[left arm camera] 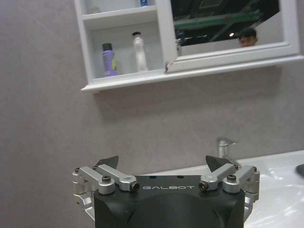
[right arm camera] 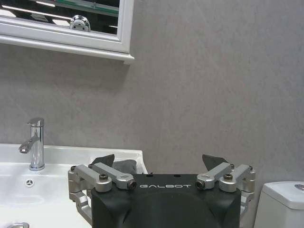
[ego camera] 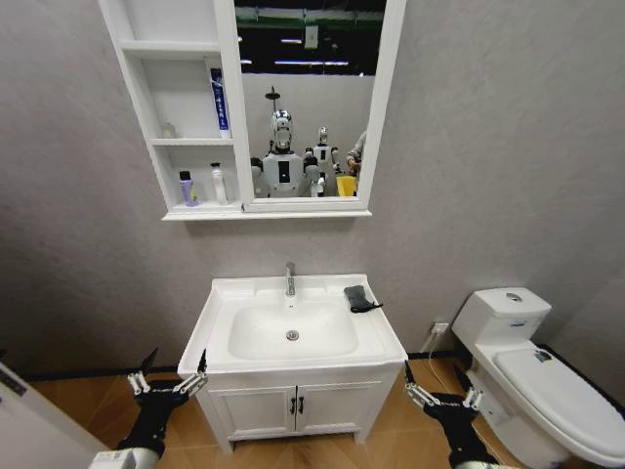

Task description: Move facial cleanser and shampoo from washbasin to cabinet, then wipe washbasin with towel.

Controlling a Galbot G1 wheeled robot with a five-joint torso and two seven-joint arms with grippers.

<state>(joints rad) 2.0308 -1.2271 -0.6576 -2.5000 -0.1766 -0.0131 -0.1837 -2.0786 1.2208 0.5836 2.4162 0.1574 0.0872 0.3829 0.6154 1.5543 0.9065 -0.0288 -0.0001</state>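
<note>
The white washbasin (ego camera: pixel 220 322) with its chrome tap (ego camera: pixel 290 278) stands in the middle, its oval bowl bare. The dark towel (ego camera: pixel 358 298) lies folded on the rim at the back right, right of the tap. On the cabinet's (ego camera: pixel 137 107) lowest shelf stand a purple bottle (ego camera: pixel 186 189) with a black cap and a slim white bottle (ego camera: pixel 219 184); their labels are unreadable. My left gripper (ego camera: pixel 176 360) hangs open, low beside the basin's left front corner. My right gripper (ego camera: pixel 439 383) hangs open, low off the right front corner. The right wrist view has the towel (right arm camera: pixel 124 165) just beyond the open fingers.
A blue-and-white tube (ego camera: pixel 220 101) stands on the cabinet's middle shelf beside the framed mirror (ego camera: pixel 308 98). Under the basin is a two-door cupboard (ego camera: pixel 293 405). A white toilet (ego camera: pixel 527 352) stands close on the right, and a white edge (ego camera: pixel 29 420) shows at the lower left.
</note>
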